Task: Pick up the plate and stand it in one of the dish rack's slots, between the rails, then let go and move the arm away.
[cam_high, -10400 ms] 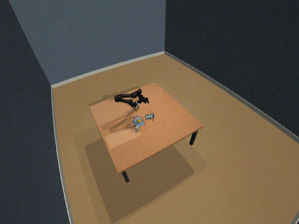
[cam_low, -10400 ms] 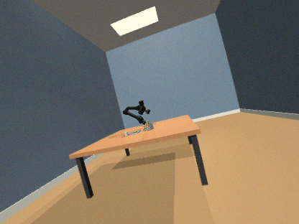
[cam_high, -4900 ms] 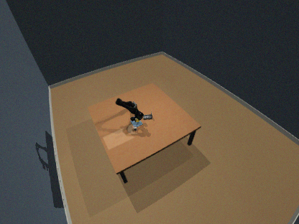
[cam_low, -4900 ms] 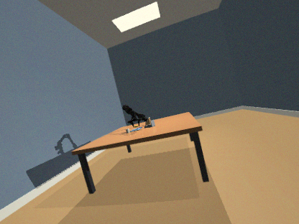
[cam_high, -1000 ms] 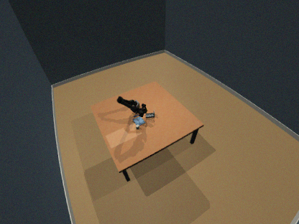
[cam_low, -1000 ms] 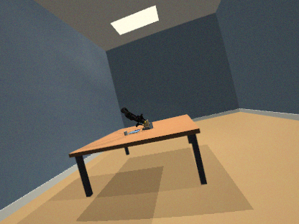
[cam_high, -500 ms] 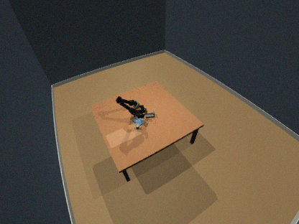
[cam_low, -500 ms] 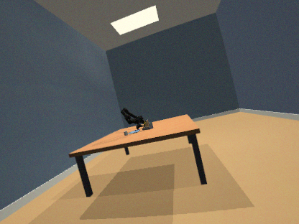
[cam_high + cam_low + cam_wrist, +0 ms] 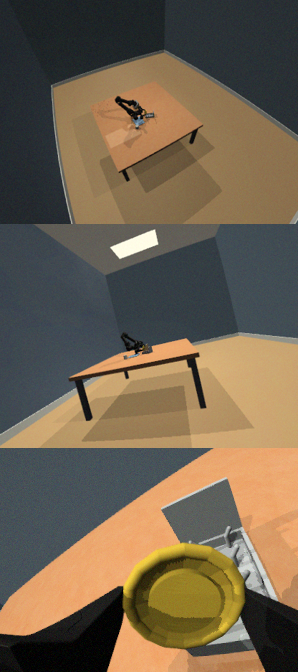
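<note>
Gripping the yellow plate [image 9: 182, 595] by its rim, the gripper [image 9: 182, 611] is standing closed on it, its two dark fingers showing at the lower left and lower right of the wrist view with the plate filling the space between them. In that view the plate is hanging above the orange table [image 9: 100, 564], its hollow face turned toward the camera, and it is overlapping the near left part of the grey dish rack [image 9: 226, 544], which is lying just behind and to the right of it; whether plate and rack are touching cannot be told. The rack's rails are showing as pale bars to the right of the plate. In the top view the black arm [image 9: 125, 104] is reaching from the left part of the table toward its middle, with the rack [image 9: 150, 115] just to the right of the gripper and a small blue object [image 9: 138, 123] lying on the table right below the arm's tip. In the exterior view the arm [image 9: 130, 342] is bending low over the far side of the table [image 9: 165, 355].
</note>
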### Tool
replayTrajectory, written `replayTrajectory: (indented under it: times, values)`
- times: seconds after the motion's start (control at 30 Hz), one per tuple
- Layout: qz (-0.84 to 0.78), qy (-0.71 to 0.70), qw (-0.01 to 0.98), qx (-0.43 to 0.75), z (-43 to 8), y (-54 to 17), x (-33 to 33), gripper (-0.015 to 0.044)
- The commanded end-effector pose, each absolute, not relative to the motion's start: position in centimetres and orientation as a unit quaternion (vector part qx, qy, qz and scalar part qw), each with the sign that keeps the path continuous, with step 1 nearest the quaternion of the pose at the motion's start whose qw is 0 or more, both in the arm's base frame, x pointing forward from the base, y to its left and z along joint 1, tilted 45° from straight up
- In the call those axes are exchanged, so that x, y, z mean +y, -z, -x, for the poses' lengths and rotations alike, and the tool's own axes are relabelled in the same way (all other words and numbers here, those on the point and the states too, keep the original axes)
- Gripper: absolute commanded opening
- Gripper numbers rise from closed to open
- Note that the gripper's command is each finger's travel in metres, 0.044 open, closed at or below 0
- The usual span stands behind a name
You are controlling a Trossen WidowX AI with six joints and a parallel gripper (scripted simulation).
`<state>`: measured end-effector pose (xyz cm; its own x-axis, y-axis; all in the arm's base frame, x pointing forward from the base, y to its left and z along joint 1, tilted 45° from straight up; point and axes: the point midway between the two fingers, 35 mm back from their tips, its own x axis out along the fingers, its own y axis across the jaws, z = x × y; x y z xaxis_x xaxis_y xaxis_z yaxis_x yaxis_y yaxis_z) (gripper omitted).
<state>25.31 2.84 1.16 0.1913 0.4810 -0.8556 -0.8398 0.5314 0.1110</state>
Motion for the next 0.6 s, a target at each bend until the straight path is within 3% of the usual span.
replayTrajectory:
  times: [0.0, 0.57]
  values:
    - [0.231, -0.463, 0.758, 0.396, -25.4, -1.5, 2.5, 0.0]
    - [0.359, -0.481, 0.771, 0.214, -25.3, -2.3, 0.8, 0.0]
